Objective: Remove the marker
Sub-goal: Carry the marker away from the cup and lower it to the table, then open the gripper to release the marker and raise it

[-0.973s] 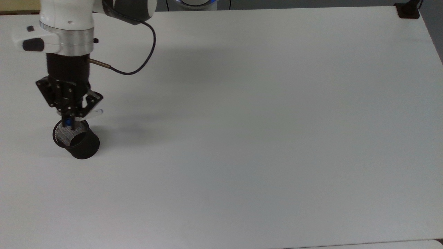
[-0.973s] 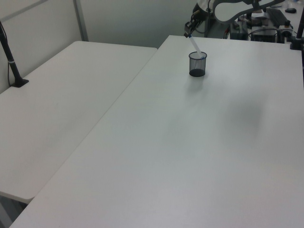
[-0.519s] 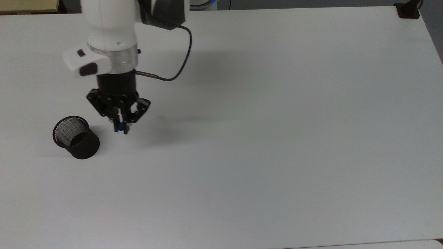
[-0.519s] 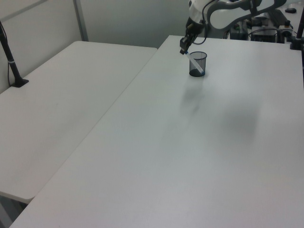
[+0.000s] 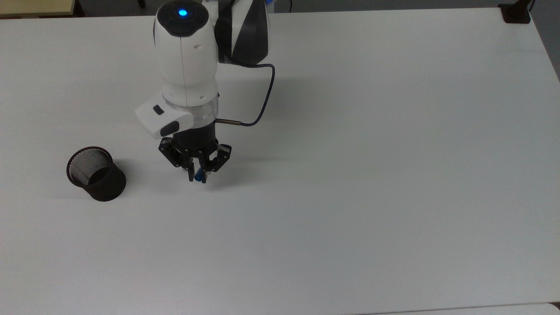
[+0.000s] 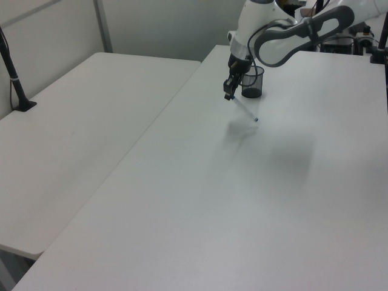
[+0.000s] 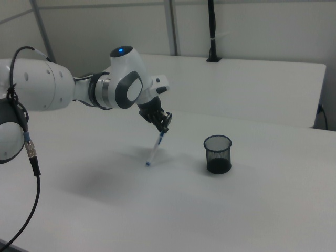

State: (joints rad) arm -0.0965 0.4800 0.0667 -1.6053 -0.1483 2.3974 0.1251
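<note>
White table (image 5: 350, 175) is seen with a black mesh cup (image 5: 96, 174) standing upright. Marker (image 7: 155, 149) is held tilted beside the cup, clamped at its cap by the gripper (image 5: 197, 177).

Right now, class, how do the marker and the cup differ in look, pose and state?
1. The marker is slim and white with blue ends; the cup is wide, black mesh.
2. The marker hangs tilted, its lower tip near the table; the cup stands upright on it.
3. The marker is clamped in the gripper; the cup stands free, apart from it.
</note>
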